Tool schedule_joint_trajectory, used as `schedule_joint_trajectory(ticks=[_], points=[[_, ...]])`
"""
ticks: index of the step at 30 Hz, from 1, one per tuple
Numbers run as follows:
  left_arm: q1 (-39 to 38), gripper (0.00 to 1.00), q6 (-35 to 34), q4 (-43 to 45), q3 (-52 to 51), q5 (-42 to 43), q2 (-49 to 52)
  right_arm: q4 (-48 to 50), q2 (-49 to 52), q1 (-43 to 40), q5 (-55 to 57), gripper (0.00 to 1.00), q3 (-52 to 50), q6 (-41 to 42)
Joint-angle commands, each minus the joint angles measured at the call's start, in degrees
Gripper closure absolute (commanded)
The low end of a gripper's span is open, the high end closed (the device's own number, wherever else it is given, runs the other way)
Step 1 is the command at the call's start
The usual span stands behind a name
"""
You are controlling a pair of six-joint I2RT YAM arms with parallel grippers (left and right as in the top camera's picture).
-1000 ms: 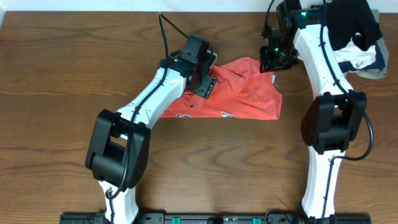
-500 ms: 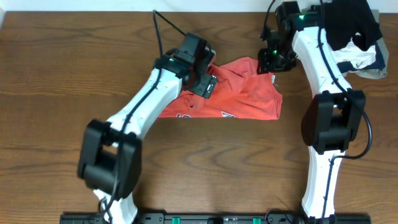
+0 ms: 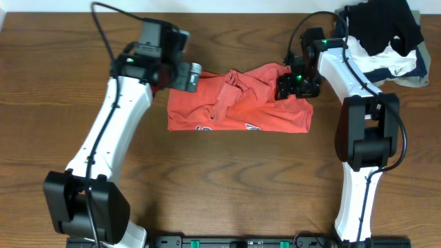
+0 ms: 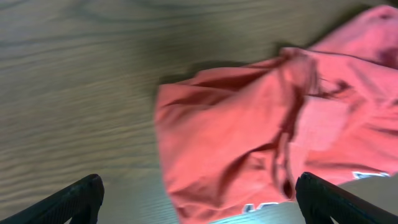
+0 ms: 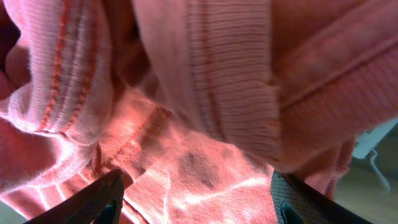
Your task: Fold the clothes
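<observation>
While L gripper (image 4: 199, 190) hovers spread wide, empty, over crumpled coral-red cotton T-shirt (image 3: 265, 114) near far edge of wooden bench (image 3: 55, 103), R gripper (image 5: 196, 199), also spread, touches it.

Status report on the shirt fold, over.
Left gripper open, empty, at the T-shirt upper left corner. Right gripper open, down on its upper right. T-shirt rumpled, fold unfinished. Garment heap far right, off the T-shirt.
</observation>
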Motion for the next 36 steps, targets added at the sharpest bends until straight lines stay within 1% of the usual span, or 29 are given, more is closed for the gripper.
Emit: schedule_joint_trajectory(ticks=[1,3,8,11,16,19,26,31,34,36], points=[[2.21,0.01,0.11,-0.59,0.81,-0.44,0.00,-0.39,0.42,-3.52,1.99,0.25,-1.88,0.79],[3.02,0.00,0.13,-0.63,0.66,-0.44,0.00,-0.42,0.42,-4.52,1.49,0.25,-1.66,0.94],[3.58,0.01,0.13,-0.61,0.52,-0.46,0.70,-1.22,-2.25,-6.01,-6.29,0.25,-1.11,-0.42],[3.58,0.00,0.13,-0.63,0.28,-0.46,0.96,-2.56,-4.83,-6.01,-3.65,0.22,-1.11,-0.09],[3.58,0.01,0.37,-0.17,-0.31,-0.48,1.11,-5.57,-7.54,-6.01,8.50,0.20,-1.14,4.22],[3.58,0.01,0.81,0.07,-0.39,-0.50,1.11,-6.25,-7.43,-5.95,9.51,0.20,-1.73,4.42],[3.58,0.01,1.22,0.02,-0.39,-2.89,1.11,-1.16,-7.39,-4.83,10.10,0.22,-9.14,7.21],[3.58,0.01,1.20,0.02,-0.39,-3.28,1.11,0.13,-7.39,-4.74,9.46,0.25,-11.89,7.61],[3.58,0.00,1.20,0.02,-0.39,-3.26,1.11,1.77,-7.39,-4.57,7.21,0.33,-13.55,8.04],[3.58,0.01,1.20,0.02,-0.39,-3.26,1.11,4.87,-7.39,-4.31,3.69,0.39,-15.78,8.17]])
